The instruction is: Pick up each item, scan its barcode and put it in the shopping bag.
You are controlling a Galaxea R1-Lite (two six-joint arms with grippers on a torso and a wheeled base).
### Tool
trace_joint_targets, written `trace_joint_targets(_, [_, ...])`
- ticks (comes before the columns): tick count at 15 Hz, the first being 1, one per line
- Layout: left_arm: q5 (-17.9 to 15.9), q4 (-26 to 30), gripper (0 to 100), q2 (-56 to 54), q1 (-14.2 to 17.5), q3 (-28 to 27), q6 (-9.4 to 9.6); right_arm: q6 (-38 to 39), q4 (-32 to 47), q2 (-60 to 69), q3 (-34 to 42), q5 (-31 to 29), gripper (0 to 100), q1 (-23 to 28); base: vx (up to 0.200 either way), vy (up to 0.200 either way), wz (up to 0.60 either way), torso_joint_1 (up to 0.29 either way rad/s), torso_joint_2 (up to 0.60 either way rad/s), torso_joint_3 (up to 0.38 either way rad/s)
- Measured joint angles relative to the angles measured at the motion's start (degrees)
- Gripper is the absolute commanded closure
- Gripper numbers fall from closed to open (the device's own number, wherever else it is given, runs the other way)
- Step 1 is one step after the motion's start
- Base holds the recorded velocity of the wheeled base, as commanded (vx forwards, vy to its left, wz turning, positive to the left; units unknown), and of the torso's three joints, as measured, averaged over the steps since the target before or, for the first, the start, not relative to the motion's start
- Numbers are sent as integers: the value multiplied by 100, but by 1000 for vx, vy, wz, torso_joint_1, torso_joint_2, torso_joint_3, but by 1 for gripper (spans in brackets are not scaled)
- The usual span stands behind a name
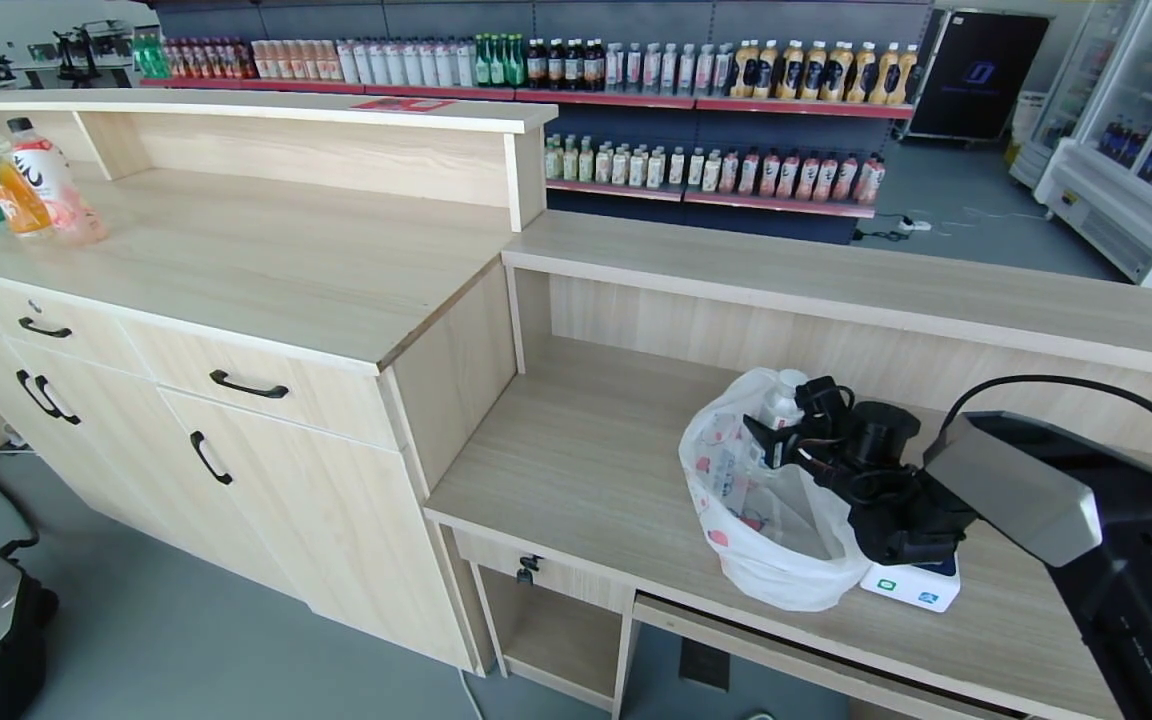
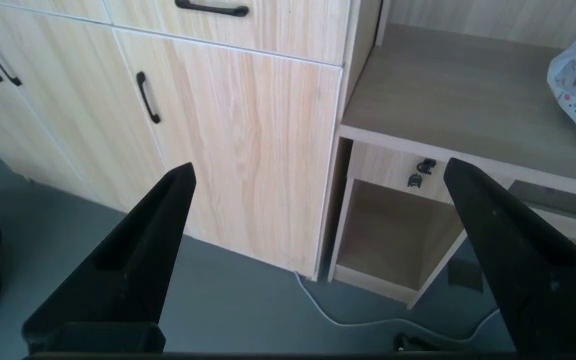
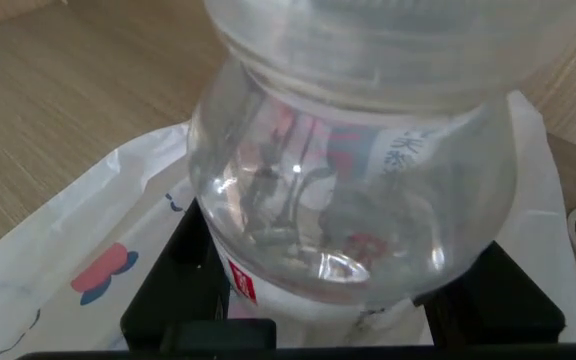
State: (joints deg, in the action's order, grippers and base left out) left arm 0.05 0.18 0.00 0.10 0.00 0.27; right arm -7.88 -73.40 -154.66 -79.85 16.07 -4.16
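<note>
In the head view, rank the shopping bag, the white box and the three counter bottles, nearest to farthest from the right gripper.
1. Shopping bag: directly below the right gripper, which holds a clear bottle.
2. White box: on the desk beside the bag.
3. Three bottles: higher counter, far on the robot's left.

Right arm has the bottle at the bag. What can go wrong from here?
1. The shopping bag is limp plastic; the bottle, held by the right gripper, may snag its rim or tip it on release.
2. The wrist hangs just above the white scanner box beside the bag; pulling back carelessly might knock it.
</note>
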Motion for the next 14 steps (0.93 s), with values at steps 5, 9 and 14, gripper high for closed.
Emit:
trace_joint_targets(5, [0, -2, 0, 0, -5, 0, 0, -2, 27, 48, 72, -1, 0, 6, 0, 0, 0, 0, 0, 0])
trace_joint_targets(9, [2, 0, 0, 0, -2, 0, 0, 20, 54, 588, 389, 10, 0, -33, 0, 0, 0, 0, 0, 0])
trace_joint_targets(14, [2, 0, 0, 0, -5, 0, 0, -169, 514, 2705, 2083, -11, 0, 57, 0, 0, 0, 0, 0, 0])
